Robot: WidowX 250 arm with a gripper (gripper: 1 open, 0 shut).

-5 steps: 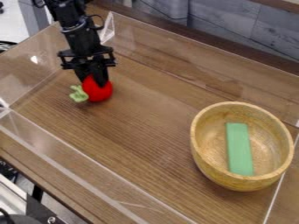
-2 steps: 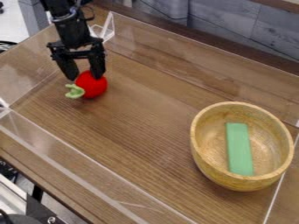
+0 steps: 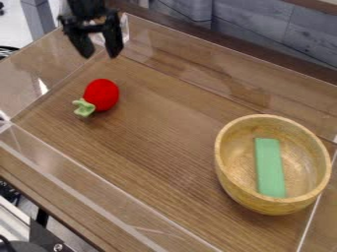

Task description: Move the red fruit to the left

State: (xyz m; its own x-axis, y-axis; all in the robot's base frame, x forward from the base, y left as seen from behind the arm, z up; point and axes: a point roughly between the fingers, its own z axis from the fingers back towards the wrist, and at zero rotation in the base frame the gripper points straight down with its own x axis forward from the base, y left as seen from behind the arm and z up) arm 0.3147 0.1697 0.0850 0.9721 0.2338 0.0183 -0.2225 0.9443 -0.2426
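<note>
Standing clear of the red fruit, the gripper holds nothing, its fingers apparently spread wide. The fruit lies on the table, far from the bowl. Likely light, rounded and prone to roll; grip across its widest part.

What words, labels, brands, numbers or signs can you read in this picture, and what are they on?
None. No lettering, number or sign can be read on the red fruit, the wooden bowl, the flat green piece or the table.
</note>
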